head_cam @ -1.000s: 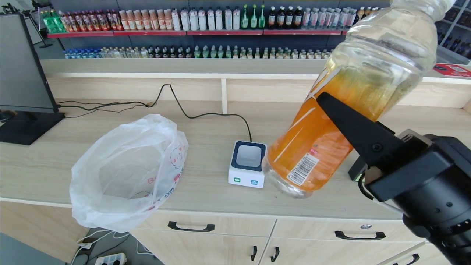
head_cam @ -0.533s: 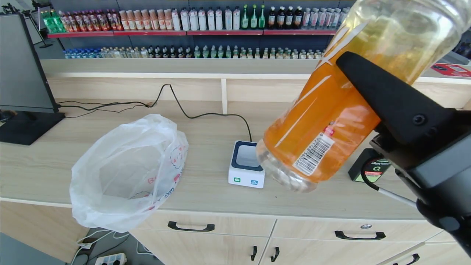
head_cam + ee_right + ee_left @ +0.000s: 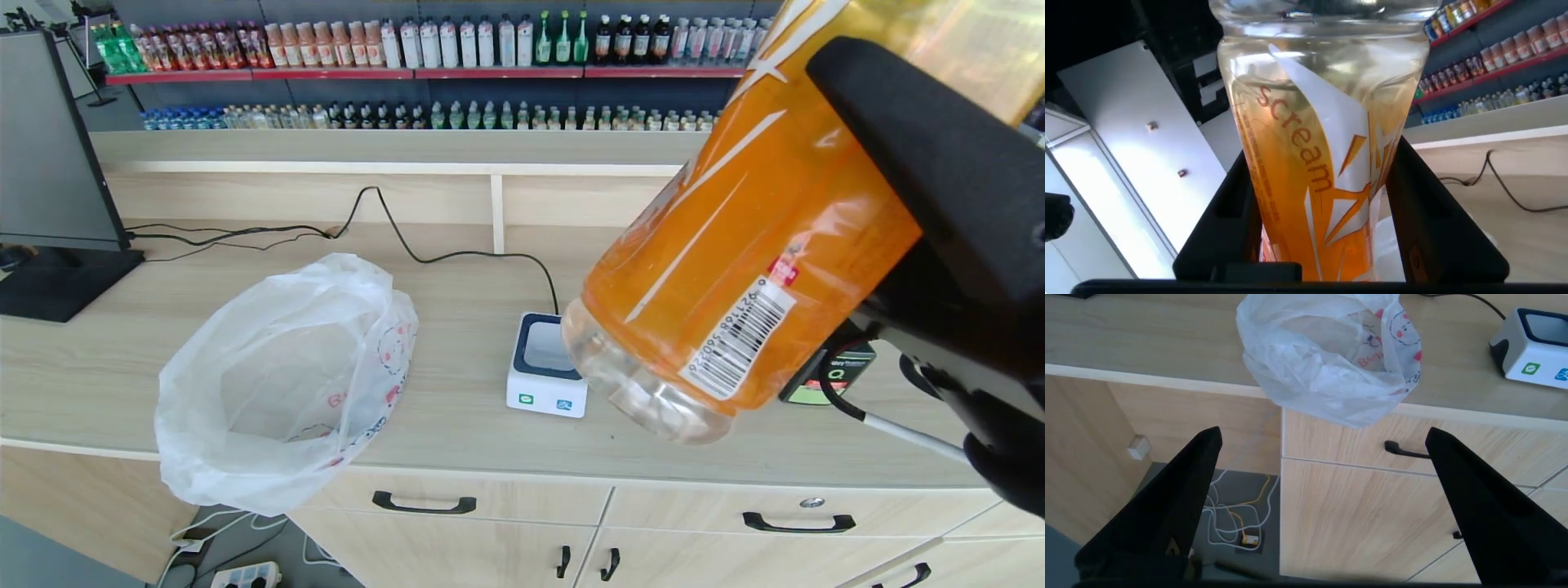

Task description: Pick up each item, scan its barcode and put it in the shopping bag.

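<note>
The bottle point(image 3: 759, 245) of orange drink is clamped betw. the fingers of the R gripper point(image 3: 1327, 188). It is held tilted above the counter point(image 3: 457, 433), base lowest by the scanner point(image 3: 545, 367), barcode point(image 3: 739, 339) turned to the head cam. Left of the scanner, apart from it, the shopping bag point(image 3: 277, 384) is seen lying open. The L gripper point(image 3: 1323, 437) is held w/ jaws wide apart before the drawers point(image 3: 1372, 498) under the bag.

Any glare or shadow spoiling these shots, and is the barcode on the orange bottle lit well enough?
Head view: even light, no hard glare; the barcode on the bottle is plainly lit. Right wrist view: bottle backlit, liquid glowing between dark jaws. Left wrist view: open jaws silhouetted against the paler wood of the counter front.
</note>
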